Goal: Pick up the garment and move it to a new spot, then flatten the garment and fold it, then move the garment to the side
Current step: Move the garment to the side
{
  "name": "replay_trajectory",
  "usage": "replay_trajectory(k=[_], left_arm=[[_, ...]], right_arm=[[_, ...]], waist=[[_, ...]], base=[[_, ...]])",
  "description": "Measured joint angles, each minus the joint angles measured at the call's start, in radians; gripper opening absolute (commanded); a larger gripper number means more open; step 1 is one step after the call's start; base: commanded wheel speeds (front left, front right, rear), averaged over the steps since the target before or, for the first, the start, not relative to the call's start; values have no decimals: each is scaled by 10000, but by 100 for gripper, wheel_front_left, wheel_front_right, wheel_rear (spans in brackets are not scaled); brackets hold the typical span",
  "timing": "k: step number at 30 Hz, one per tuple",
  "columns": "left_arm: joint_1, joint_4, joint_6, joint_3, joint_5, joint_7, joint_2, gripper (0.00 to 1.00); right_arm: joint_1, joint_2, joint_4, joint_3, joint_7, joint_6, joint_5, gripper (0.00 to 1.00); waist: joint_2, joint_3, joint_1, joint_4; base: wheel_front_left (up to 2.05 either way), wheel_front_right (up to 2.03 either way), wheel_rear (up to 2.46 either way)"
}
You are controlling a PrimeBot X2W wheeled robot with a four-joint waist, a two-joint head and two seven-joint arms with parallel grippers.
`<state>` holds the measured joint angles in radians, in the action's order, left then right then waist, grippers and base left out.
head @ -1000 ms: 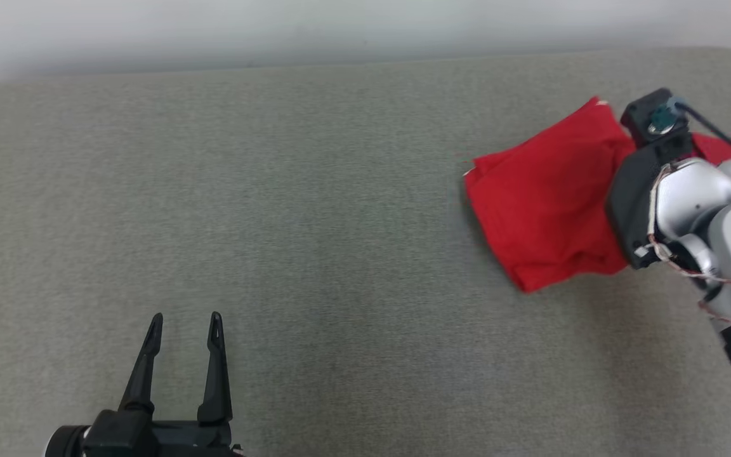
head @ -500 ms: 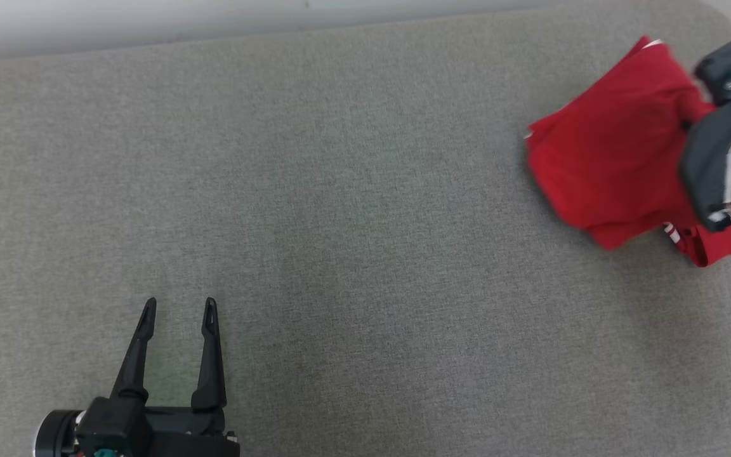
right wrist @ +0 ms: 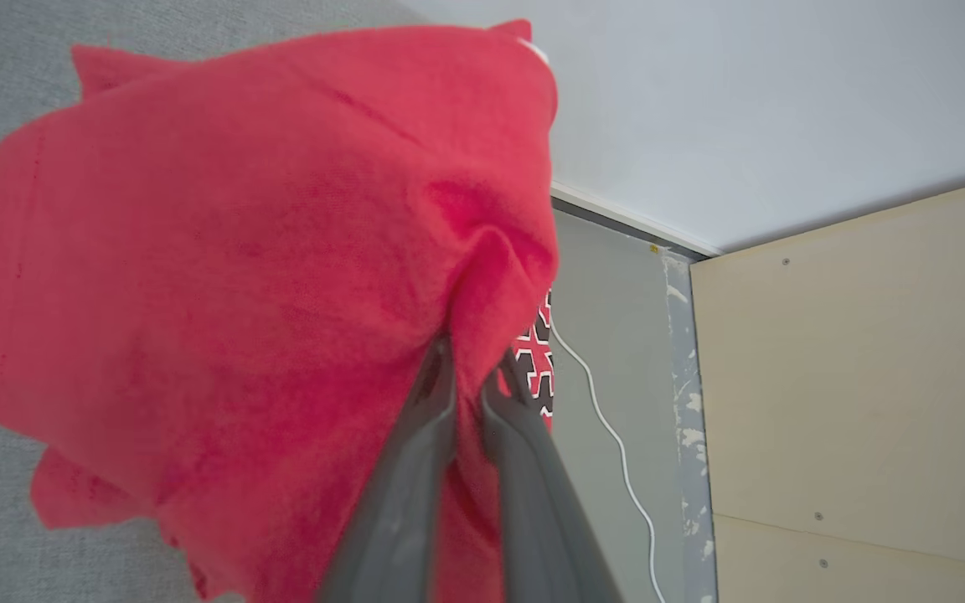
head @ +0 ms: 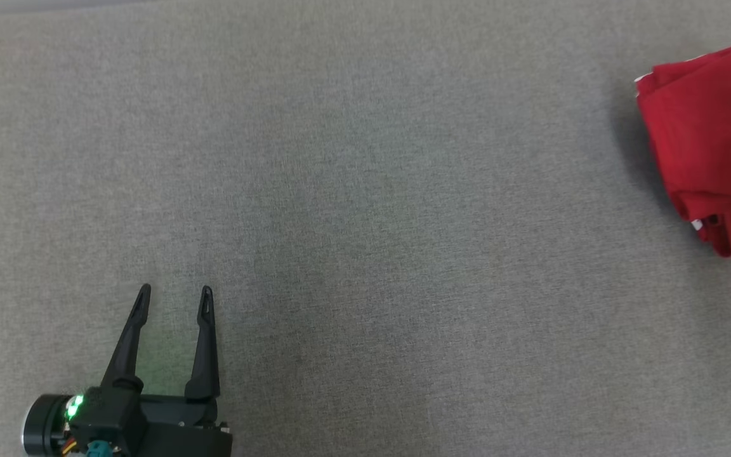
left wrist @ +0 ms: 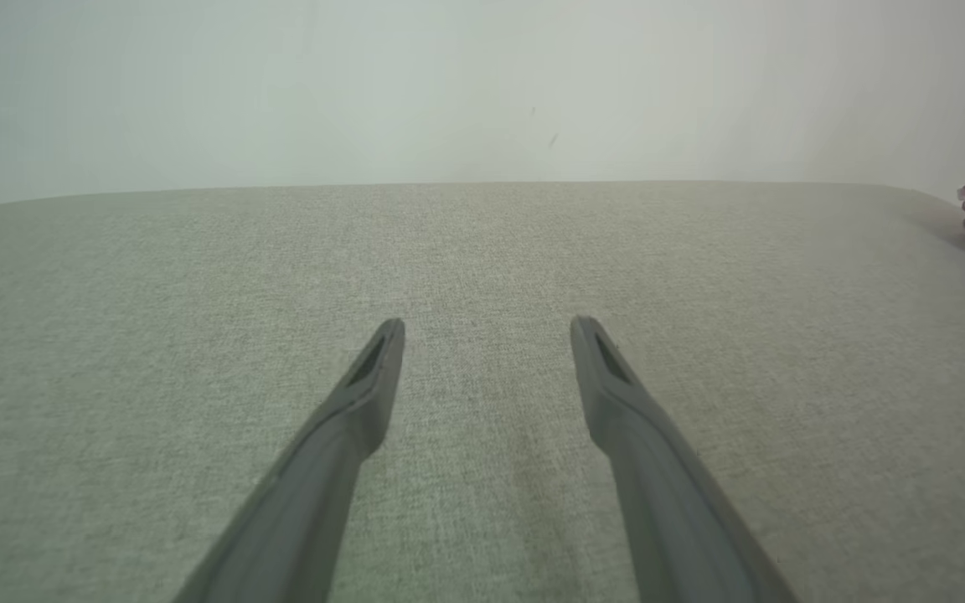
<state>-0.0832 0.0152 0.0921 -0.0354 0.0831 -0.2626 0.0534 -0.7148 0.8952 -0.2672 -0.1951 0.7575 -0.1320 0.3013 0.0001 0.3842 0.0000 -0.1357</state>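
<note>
The red, folded soft-fabric garment [head: 708,139] is at the far right of the grey textile surface [head: 365,190]. It is probably light and limp, so grip through all layers. The right gripper [right wrist: 470,368] pinches a raised fold. The left gripper [head: 173,298] stands wide and empty.

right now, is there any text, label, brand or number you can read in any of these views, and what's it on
No readable text anywhere.
The red garment has a black-and-white patterned patch: it looks like a geometric print, with no letters to make out.
A small white tag at the garment's edge is too small to read.
</note>
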Motion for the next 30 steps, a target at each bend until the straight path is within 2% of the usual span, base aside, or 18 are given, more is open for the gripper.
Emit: replay_trajectory(k=[8,12,13,14,20,26,30], left_arm=[[-256,-205,136,-79,-272,0,167,100],[-341,-196,150,-157,-334,2,190,100],[-378,-188,153,-186,-353,0,184,100],[-405,-173,180,-194,-355,0,188,100],[-407,-38,219,-288,-384,0,190,100],[-331,-75,236,-560,-447,0,184,100],[-83,-134,303,-627,-301,0,190,100]], right_arm=[[526,-184,-1057,1733,-1607,0,-1371,0],[623,-380,-1747,2671,-1960,0,-1822,0],[646,-470,-1858,2796,-1971,0,-1912,27],[674,-614,-1904,2901,-2094,-2,-1981,100],[664,-1170,-1898,3321,-2980,0,-2545,100],[772,-1847,-1373,3101,-3636,-2,-2458,100],[1453,-2863,-543,3239,-4075,0,-2539,100]], waist=[[0,638,1,191],[1,913,1,292],[0,954,1,315],[1,981,1,331],[0,809,1,263],[-1,261,0,180],[-2,-181,-1,179]], base=[[0,0,0],[0,0,0],[0,0,0],[0,0,0],[0,0,0],[0,0,0],[0,0,0]])
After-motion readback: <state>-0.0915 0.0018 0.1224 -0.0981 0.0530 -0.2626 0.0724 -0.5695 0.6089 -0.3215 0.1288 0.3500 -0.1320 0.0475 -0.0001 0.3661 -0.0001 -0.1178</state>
